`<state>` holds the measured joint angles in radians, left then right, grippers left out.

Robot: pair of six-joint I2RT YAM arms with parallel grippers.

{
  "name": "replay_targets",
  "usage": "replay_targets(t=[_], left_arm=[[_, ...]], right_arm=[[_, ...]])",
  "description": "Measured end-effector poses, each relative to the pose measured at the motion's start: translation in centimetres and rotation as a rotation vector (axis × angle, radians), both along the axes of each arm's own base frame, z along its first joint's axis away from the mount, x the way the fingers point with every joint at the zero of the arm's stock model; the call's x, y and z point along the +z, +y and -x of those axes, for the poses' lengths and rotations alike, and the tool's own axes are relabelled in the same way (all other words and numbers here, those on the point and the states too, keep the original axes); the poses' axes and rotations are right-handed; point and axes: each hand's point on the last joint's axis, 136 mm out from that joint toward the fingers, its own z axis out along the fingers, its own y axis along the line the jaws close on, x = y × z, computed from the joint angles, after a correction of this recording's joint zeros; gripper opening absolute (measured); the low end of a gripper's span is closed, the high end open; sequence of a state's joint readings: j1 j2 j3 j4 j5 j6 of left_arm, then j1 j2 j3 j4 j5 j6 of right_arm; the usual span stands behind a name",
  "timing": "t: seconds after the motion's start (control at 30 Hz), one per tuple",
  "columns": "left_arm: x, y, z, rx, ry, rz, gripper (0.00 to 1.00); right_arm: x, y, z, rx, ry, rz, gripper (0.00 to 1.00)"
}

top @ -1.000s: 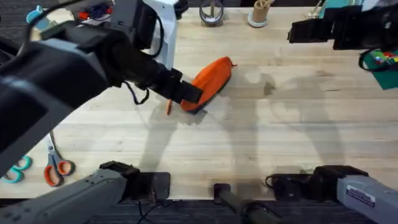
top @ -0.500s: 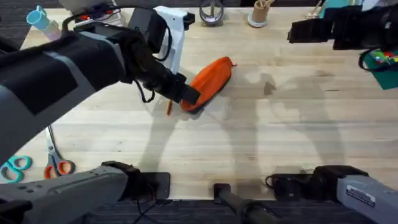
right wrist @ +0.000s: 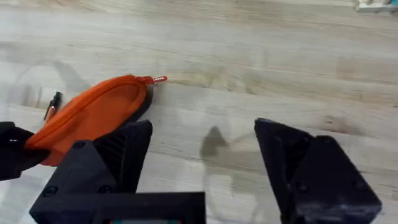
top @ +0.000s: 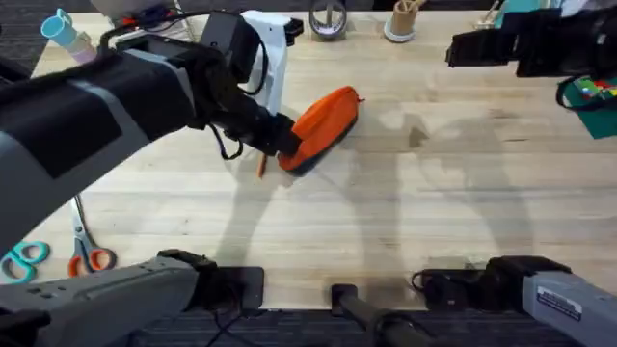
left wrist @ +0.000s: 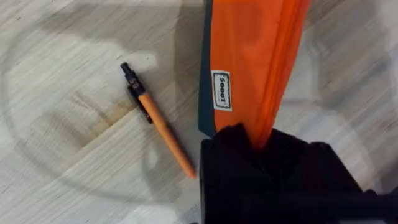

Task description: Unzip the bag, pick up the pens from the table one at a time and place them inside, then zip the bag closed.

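The orange bag [top: 321,123] lies slanted on the wooden table [top: 405,202], its navy underside showing at the near end. My left gripper [top: 286,146] is shut on that near end; in the left wrist view the black fingers [left wrist: 249,155] pinch the orange fabric [left wrist: 255,68] beside a small white label. A thin orange pen [left wrist: 158,127] with a black end [top: 260,167] lies on the wood just left of the bag. My right gripper [right wrist: 202,162] hangs open above the table, apart from the bag [right wrist: 93,115], whose zipper pull points toward the far right.
Orange-handled scissors [top: 89,253] and teal-handled scissors [top: 24,260] lie at the left front. A wire holder [top: 328,19] and a cup of sticks [top: 402,19] line the back edge. A green bin [top: 590,101] sits at the far right.
My left gripper has come down slightly and closed on the bag, and the bag's near end has shifted a little with it. The right arm has not moved.
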<state>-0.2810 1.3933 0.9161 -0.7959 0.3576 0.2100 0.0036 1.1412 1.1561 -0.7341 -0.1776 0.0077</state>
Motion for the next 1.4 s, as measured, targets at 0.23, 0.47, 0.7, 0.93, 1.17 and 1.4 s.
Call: replay_targets(t=[0.23, 0.47, 0.7, 0.93, 1.17, 1.4], left_arm=[[0.0, 0.0, 0.0, 0.0, 0.0, 0.0, 0.04], [0.0, 0.0, 0.0, 0.0, 0.0, 0.0, 0.041], [0.01, 0.0, 0.0, 0.0, 0.0, 0.0, 0.041], [0.0, 0.0, 0.0, 0.0, 0.0, 0.0, 0.042], [0.0, 0.0, 0.01, 0.0, 0.0, 0.0, 0.042], [0.01, 0.0, 0.01, 0.0, 0.0, 0.0, 0.042]], right_arm=[[-0.01, 0.0, 0.01, 0.0, 0.001, 0.0, 0.996], [-0.02, -0.01, 0.02, -0.001, 0.001, 0.0, 0.997], [-0.01, -0.02, 0.0, 0.044, -0.013, 0.044, 0.997], [-0.01, -0.02, 0.02, 0.151, -0.044, 0.146, 0.997], [-0.08, -0.02, 0.1, 0.182, -0.05, 0.175, 0.996], [-0.02, -0.02, 0.02, 0.194, -0.057, 0.187, 0.997]])
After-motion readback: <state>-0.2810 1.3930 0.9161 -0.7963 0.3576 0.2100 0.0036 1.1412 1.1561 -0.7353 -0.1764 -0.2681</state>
